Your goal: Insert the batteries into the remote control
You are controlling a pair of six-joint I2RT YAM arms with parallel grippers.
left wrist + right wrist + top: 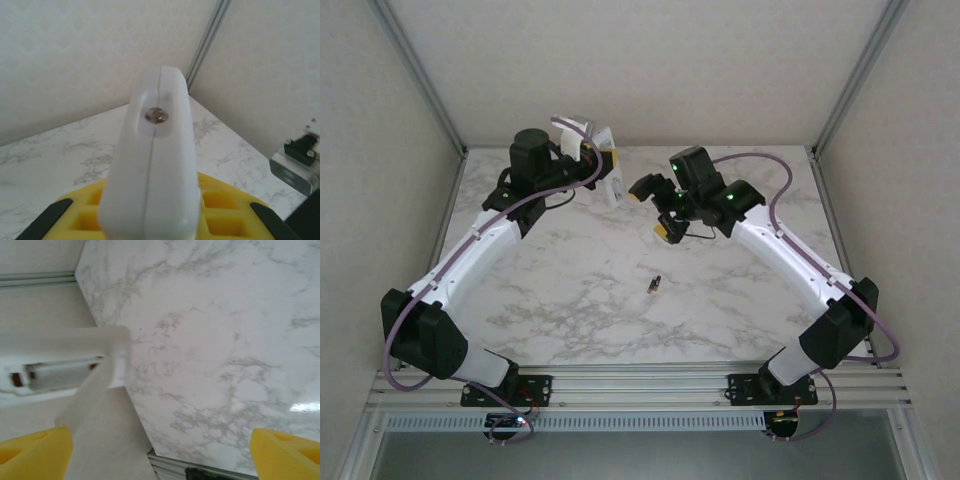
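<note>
remote control (613,188): white, held off the table (570,300) toward its far left, clamped between the narrowly set fingers of the left gripper (600,160). battery compartment (60,374): seen uncovered in the right wrist view. right gripper (652,213): jaws spread wide, nothing held, placed just beside the remote control. batteries (656,285): two, laid on the table near its middle, apart from both grippers.

White remote control (155,165), white marble table (570,300) veined grey, yellow finger pads (282,455), small dark batteries (656,285), white-and-black arms (480,250).
</note>
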